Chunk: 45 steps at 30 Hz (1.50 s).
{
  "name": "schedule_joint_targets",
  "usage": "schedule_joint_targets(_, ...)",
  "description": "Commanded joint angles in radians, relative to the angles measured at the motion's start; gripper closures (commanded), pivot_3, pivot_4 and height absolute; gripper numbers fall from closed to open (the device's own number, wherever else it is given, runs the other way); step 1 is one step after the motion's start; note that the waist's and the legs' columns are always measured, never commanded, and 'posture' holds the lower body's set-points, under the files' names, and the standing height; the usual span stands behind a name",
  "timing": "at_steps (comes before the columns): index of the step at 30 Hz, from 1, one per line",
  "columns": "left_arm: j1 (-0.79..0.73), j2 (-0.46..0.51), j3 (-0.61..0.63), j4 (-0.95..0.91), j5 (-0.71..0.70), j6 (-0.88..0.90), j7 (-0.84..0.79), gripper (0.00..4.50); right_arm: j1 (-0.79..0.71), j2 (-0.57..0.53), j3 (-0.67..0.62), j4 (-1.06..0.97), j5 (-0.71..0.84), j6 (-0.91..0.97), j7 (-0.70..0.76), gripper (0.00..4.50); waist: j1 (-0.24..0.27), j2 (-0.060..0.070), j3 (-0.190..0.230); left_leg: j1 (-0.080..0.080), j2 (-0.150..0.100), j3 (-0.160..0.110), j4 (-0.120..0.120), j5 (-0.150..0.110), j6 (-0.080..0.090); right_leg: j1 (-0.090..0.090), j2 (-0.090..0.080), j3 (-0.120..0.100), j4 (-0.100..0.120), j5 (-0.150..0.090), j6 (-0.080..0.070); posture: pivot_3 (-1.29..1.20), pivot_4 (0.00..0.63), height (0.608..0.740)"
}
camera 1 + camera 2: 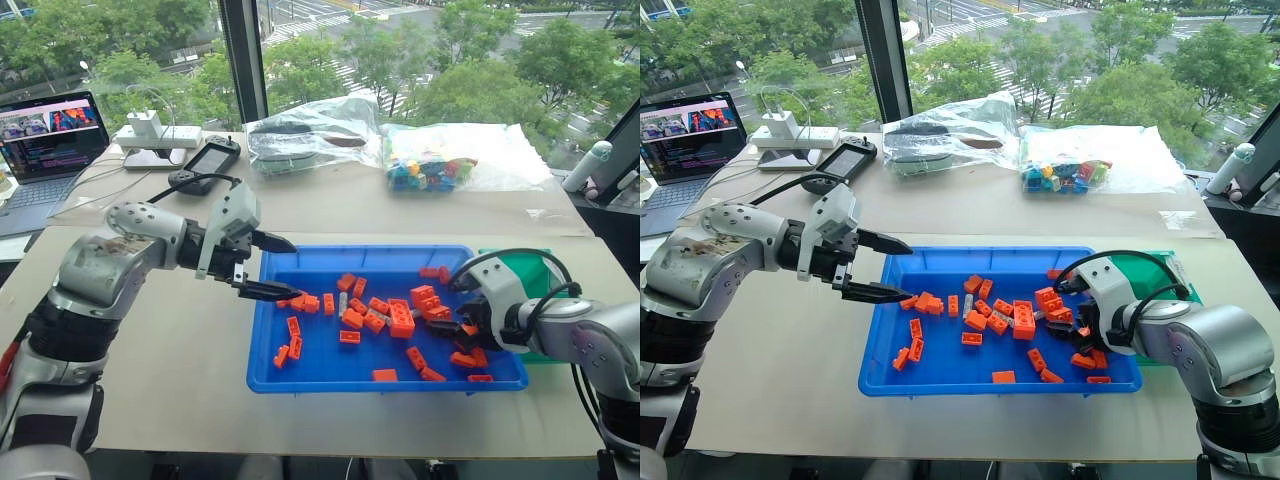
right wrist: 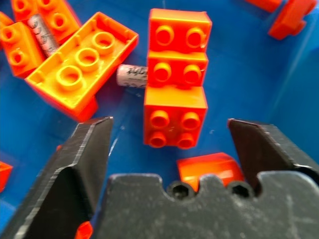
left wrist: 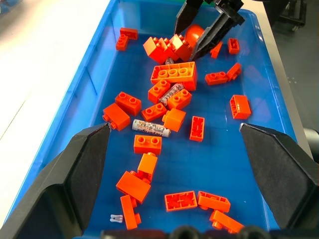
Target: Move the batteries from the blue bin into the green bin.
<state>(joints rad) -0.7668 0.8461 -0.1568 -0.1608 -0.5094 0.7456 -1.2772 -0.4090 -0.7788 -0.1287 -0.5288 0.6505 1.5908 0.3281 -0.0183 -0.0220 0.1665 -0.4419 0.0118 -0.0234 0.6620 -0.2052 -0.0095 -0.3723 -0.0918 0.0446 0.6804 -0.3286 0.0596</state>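
Inside the blue bin, the right gripper reaches down among orange bricks at the tray's right end, its fingers spread and gripping nothing; a battery lies just ahead of them, half hidden behind a stacked brick. The left gripper hovers over the tray's left rim, jaws wide and empty, with another battery lying between and beyond its fingers. The green bin stands against the tray's right side.

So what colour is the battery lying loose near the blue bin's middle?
Silver-grey with dark print, clearest in the left wrist view: battery.
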Motion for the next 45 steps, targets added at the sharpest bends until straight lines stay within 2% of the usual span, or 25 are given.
schedule_joint_targets(1, -0.013, 0.005, 0.022, -0.023, -0.001, -0.004, 0.007, 0.00, -0.016, 0.002, -0.015, -0.006, -0.012, -0.011, 0.011, 2.07, 0.000, 0.000, 0.000, 0.000, 0.000, 0.000, 0.000, 0.000, 0.000, 0.000, 0.000, 0.000, 0.000, 0.000, 0.000, 0.00, 0.150, 0.732)
schedule_joint_targets(4, -0.012, 0.005, 0.023, -0.029, -0.002, -0.001, 0.012, 0.00, -0.019, 0.008, -0.004, 0.003, -0.017, -0.017, 0.016, 3.05, -0.001, 0.000, 0.000, 0.000, 0.000, 0.000, 0.000, 0.000, 0.000, 0.000, 0.000, 0.000, 0.000, 0.000, 0.000, 0.00, 0.150, 0.732)
schedule_joint_targets(5, -0.011, 0.006, 0.022, -0.029, -0.001, -0.002, 0.014, 0.00, -0.018, 0.009, 0.000, 0.005, -0.020, -0.020, 0.017, 3.10, -0.001, 0.000, 0.000, 0.000, 0.000, 0.000, 0.000, 0.000, 0.000, 0.000, 0.000, 0.000, 0.000, 0.000, 0.000, 0.00, 0.150, 0.732)
schedule_joint_targets(10, -0.008, 0.007, 0.023, -0.031, 0.000, -0.004, 0.022, 0.00, -0.033, -0.005, 0.000, 0.004, -0.029, -0.032, 0.036, 3.10, -0.001, 0.000, 0.000, 0.000, 0.000, 0.000, 0.000, 0.000, 0.000, 0.000, 0.000, 0.000, 0.000, 0.000, 0.000, 0.00, 0.150, 0.732)
schedule_joint_targets(14, -0.004, 0.009, 0.025, -0.029, -0.001, -0.007, 0.024, 0.00, -0.135, -0.038, -0.058, 0.000, -0.008, -0.034, 0.077, 3.10, -0.005, 0.000, 0.000, 0.000, 0.000, 0.000, 0.000, 0.000, 0.000, -0.001, 0.000, 0.000, 0.000, 0.000, 0.000, 0.00, 0.150, 0.732)
schedule_joint_targets(17, 0.000, 0.009, 0.025, -0.030, -0.001, -0.009, 0.024, 0.00, -0.202, -0.064, -0.071, -0.065, 0.093, -0.043, 0.190, 3.10, -0.003, 0.000, 0.000, 0.000, 0.001, 0.000, 0.000, 0.000, 0.000, -0.001, 0.000, 0.000, 0.000, 0.000, 0.000, 0.00, 0.150, 0.732)
schedule_joint_targets(20, 0.004, 0.009, 0.022, -0.030, 0.004, -0.016, 0.023, 0.00, -0.219, -0.107, -0.002, -0.151, 0.154, -0.074, 0.274, 3.10, -0.003, 0.000, 0.000, 0.000, 0.001, 0.000, 0.000, 0.000, 0.000, 0.000, 0.001, 0.000, 0.000, 0.000, 0.000, 0.00, 0.150, 0.732)
schedule_joint_targets(23, 0.003, 0.006, 0.021, -0.026, 0.007, -0.024, 0.020, 0.00, -0.238, -0.002, 0.162, -0.186, 0.193, -0.067, 0.275, 3.10, -0.008, 0.000, 0.000, 0.000, 0.001, -0.001, 0.000, 0.000, 0.000, 0.000, 0.001, -0.001, 0.000, 0.000, 0.000, 0.00, 0.150, 0.732)
schedule_joint_targets(30, 0.013, 0.017, 0.022, -0.040, 0.000, -0.017, 0.011, 0.00, -0.255, 0.092, 0.289, -0.159, 0.175, -0.094, 0.249, 3.10, -0.012, 0.000, 0.000, 0.000, 0.000, -0.001, 0.000, 0.000, 0.000, 0.000, 0.000, -0.001, 0.002, 0.000, 0.000, 0.00, 0.150, 0.732)
schedule_joint_targets(32, 0.018, 0.024, 0.022, -0.044, -0.001, -0.019, 0.007, 0.00, -0.254, 0.086, 0.315, -0.152, 0.167, -0.113, 0.263, 2.08, -0.012, 0.000, 0.000, 0.000, 0.000, -0.001, 0.000, 0.000, 0.000, 0.000, 0.000, -0.001, 0.002, 0.000, 0.000, 0.00, 0.150, 0.732)
schedule_joint_targets(36, 0.020, 0.027, 0.022, -0.046, 0.001, -0.019, 0.005, 0.00, -0.263, 0.063, 0.301, -0.141, 0.179, -0.127, 0.293, 0.88, -0.015, 0.000, 0.000, 0.000, 0.000, -0.001, 0.000, 0.000, 0.000, -0.001, 0.000, -0.001, 0.002, 0.000, 0.000, 0.00, 0.150, 0.732)
schedule_joint_targets(38, 0.020, 0.026, 0.020, -0.046, 0.002, -0.019, 0.004, 0.00, -0.269, 0.012, 0.261, -0.137, 0.192, -0.134, 0.330, 0.09, -0.015, 0.001, 0.000, 0.000, 0.000, -0.001, 0.000, 0.000, 0.000, -0.001, 0.000, -0.001, 0.002, 0.000, 0.000, 0.00, 0.150, 0.732)
schedule_joint_targets(41, 0.019, 0.025, 0.019, -0.045, 0.003, -0.020, 0.002, 0.00, -0.265, -0.092, 0.209, -0.121, 0.181, -0.171, 0.379, 0.04, -0.012, 0.000, 0.000, 0.000, 0.000, -0.001, 0.000, 0.000, 0.000, -0.001, 0.000, -0.001, 0.001, 0.000, 0.000, 0.00, 0.150, 0.732)
schedule_joint_targets(45, 0.016, 0.020, 0.015, -0.044, -0.001, -0.018, -0.003, 0.00, -0.217, -0.315, 0.183, -0.063, 0.078, -0.312, 0.465, 0.04, -0.005, 0.001, 0.001, 0.000, 0.000, -0.001, 0.000, 0.000, 0.000, -0.001, 0.000, -0.001, 0.000, 0.000, 0.000, 0.00, 0.150, 0.732)
